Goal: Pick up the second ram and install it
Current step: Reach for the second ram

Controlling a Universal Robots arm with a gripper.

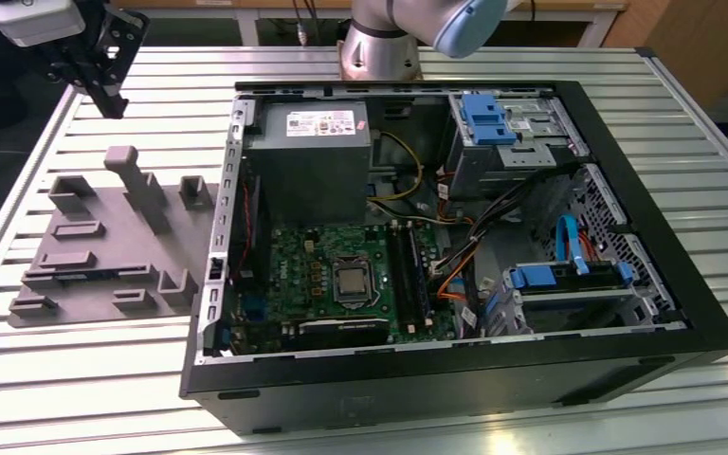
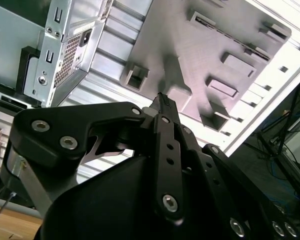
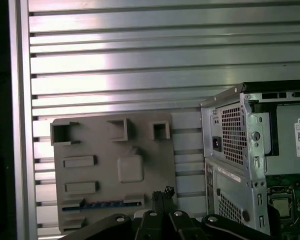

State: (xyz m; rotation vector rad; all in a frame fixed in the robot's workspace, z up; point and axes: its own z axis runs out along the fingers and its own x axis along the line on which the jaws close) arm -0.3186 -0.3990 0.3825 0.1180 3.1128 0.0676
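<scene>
We see the arm's black claw (image 1: 114,106) hanging high over the far corner of the slatted silver aluminium bench (image 1: 86,389), towards the exterior view's left. Its fingers are drawn together at the tips, with nothing gripped between them that we can make out in both wrist views (image 2: 162,98) (image 3: 162,192).

Below it lies a flat grey moulded plastic holder with raised blocks and pockets (image 1: 99,227). The second ram (image 3: 102,204), a long thin blue circuit-board stick, sits on edge in a narrow slot along one side of that holder, apart from the claw. In the exterior view we catch it as a faint blue line (image 1: 86,276).

Just beside the holder, on the exterior view's right, lies the open black computer case (image 1: 465,379) with its green motherboard (image 1: 300,256) exposed.
</scene>
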